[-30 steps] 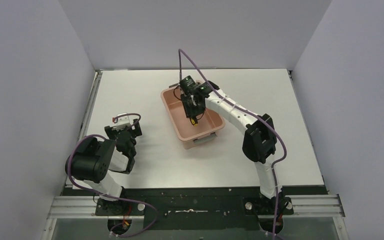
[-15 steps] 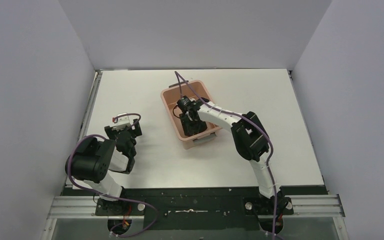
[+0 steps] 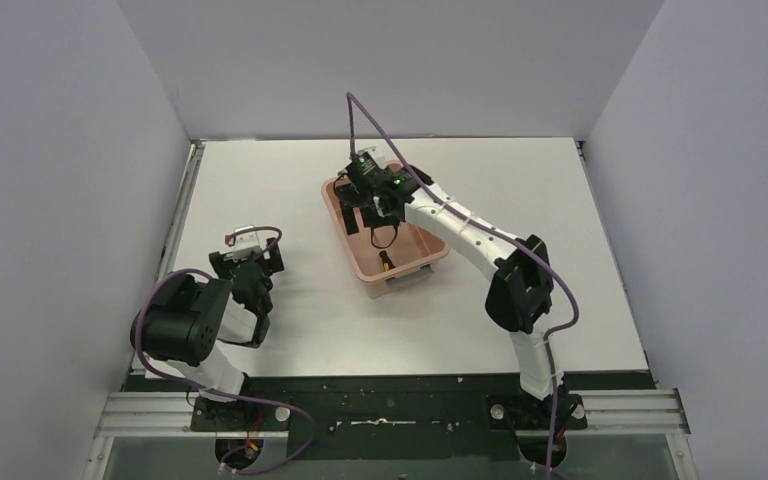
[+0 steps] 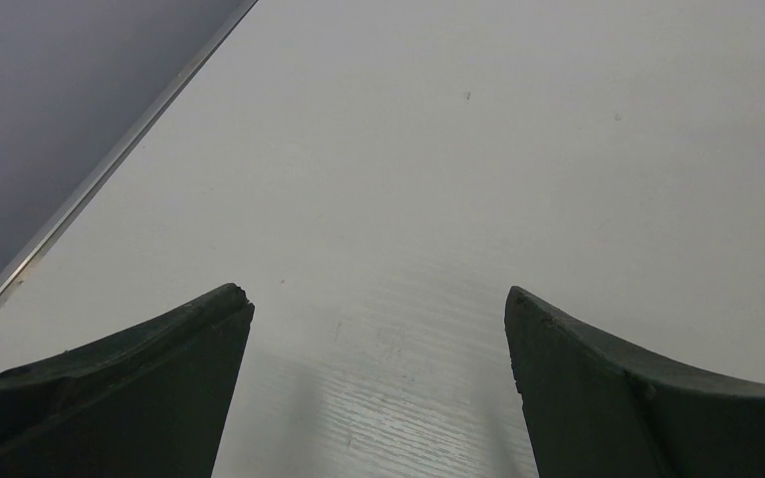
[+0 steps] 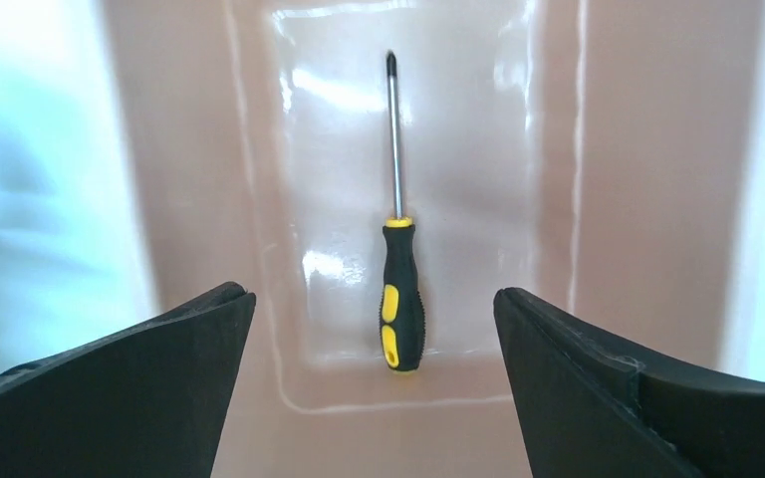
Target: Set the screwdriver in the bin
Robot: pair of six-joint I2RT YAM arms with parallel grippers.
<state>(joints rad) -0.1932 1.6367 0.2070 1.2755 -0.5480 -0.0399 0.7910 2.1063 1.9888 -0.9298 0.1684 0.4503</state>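
The screwdriver (image 5: pixel 396 221) lies flat on the floor of the bin (image 3: pixel 343 236), free of any grip. In the right wrist view its thin shaft points away from the camera and its black-and-yellow handle is at the nearer end, close to the bin's short wall. It lies roughly parallel to the long walls and about midway between them. From the top view only the handle shows clearly, as a small dark and yellow mark in the near part of the bin, close to the end with the grey handle. The bin sits at a slant on the white table (image 3: pixel 260 180), about mid-table. The right gripper (image 5: pixel 371 295) hangs above the bin with its jaws spread wide and nothing between them. Its two dark fingers (image 5: pixel 159 378) frame the screwdriver well below and touch neither it nor the bin. In the top view this gripper is over the far half of the bin, with the right arm reaching in from the near right. The left gripper (image 4: pixel 377 294) is well apart from the bin, on the near left. Its jaws are also spread wide and empty, with only bare table between them and a metal edge strip (image 4: pixel 110 174) off to the left.
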